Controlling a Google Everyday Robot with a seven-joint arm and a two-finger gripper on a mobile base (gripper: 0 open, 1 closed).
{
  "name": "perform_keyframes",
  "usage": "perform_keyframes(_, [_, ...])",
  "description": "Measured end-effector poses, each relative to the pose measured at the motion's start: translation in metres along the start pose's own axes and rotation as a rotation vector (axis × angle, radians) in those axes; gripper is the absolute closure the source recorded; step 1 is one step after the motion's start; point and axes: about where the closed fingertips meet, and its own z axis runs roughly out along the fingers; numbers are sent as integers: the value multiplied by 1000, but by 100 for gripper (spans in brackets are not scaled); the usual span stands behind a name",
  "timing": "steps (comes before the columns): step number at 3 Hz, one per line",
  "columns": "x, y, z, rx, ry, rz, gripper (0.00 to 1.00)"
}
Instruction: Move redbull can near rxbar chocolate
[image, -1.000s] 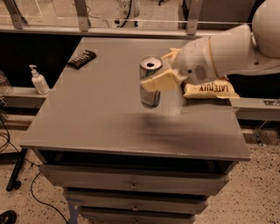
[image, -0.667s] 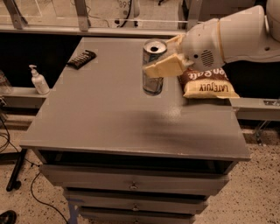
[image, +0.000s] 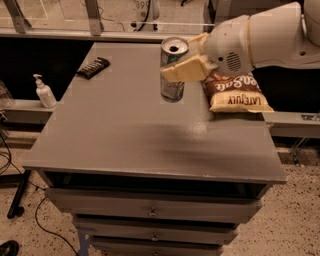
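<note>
1. The gripper sits over the far middle of the table. It is clamped around the can, so it has a firm hold with no slack I can see.
2. One cream finger lies across the front of the can and covers its middle band. The other finger is almost wholly hidden behind the can. I only catch a cream edge at the can's far right side.
3. The can stands upright, and its round top with a dark opening faces my camera. The finger hides some of its markings, and only the silvery lower part and a dark bluish marking above the finger show. Its base hangs well clear of the tabletop.
4. The snack bar lies flat near the far left corner of the table, well apart from the can. It is a dark wrapper with pale lettering too small for me to read.
5. The chip bag lies just to the right of the can, by the table's right edge. Its far end is tucked under the white arm, and its print reads upside down from here.
6. The arm runs out of the picture on the right, so I see nothing beyond that one section.
7. A pump bottle stands on a lower ledge left of the table.
8. The drawers under the tabletop are cut off at the bottom edge.
</note>
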Motion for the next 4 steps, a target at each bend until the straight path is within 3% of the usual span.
perform_keyframes(1, [-27, -39, 17, 80, -60, -29, 100])
perform_keyframes(2, [-52, -84, 59, 96, -97, -46, 100])
perform_keyframes(4, [-63, -134, 163, 43, -28, -62, 100])
